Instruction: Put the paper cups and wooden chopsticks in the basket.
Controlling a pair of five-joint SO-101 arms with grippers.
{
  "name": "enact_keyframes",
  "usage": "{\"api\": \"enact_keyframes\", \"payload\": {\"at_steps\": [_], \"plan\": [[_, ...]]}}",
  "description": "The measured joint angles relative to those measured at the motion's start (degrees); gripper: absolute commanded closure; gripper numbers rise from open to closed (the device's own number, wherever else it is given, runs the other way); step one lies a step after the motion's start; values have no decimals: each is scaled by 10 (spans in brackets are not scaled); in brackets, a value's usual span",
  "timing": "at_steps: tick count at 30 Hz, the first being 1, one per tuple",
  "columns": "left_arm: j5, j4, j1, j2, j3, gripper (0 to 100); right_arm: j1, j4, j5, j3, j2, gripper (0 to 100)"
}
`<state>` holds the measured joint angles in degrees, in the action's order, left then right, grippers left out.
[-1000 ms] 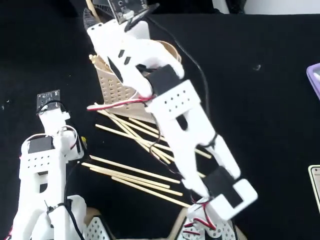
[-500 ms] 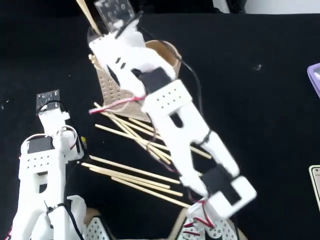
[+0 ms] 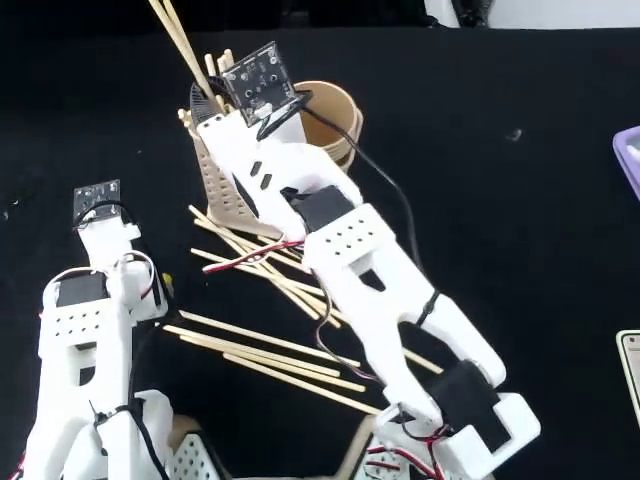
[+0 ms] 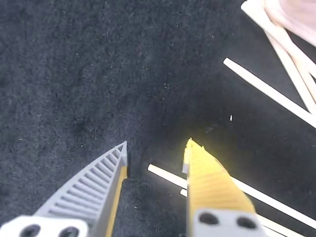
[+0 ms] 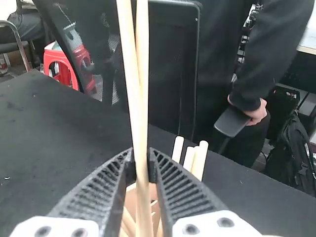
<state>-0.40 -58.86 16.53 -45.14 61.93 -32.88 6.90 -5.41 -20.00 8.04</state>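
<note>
A tan perforated basket stands at the back of the black table, with several chopstick ends sticking up out of it. My right gripper hangs over its rim, shut on two wooden chopsticks that point up and away. In the right wrist view these chopsticks are pinched between the right gripper's jaws, above the basket's inside. Brown paper cups stand stacked in the right part of the basket. Loose chopsticks lie in front. My left gripper is open just above the table, near a chopstick.
A purple object and a pale one sit at the table's right edge. The arm bases stand at the front edge. Black cloth stretches bare across the right half.
My right arm drew its wrist back and turned, uncovering the paper cups; more of the held chopsticks now shows above the basket. The left arm has not moved.
</note>
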Motion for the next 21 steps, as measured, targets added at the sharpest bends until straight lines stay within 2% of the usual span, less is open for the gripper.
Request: {"api": "enact_keyframes", "payload": {"at_steps": [2,7,14,17,21], "plan": [[0,0,0,0,0,812,0,0,0,0,0,962],[0,0,0,0,0,812,0,18,0,0,1,771],[0,0,0,0,0,812,0,75,0,-1,8,843],[0,0,0,0,0,812,0,85,0,-1,54,843],[-10,0,0,0,0,812,0,170,0,-1,159,846]]}}
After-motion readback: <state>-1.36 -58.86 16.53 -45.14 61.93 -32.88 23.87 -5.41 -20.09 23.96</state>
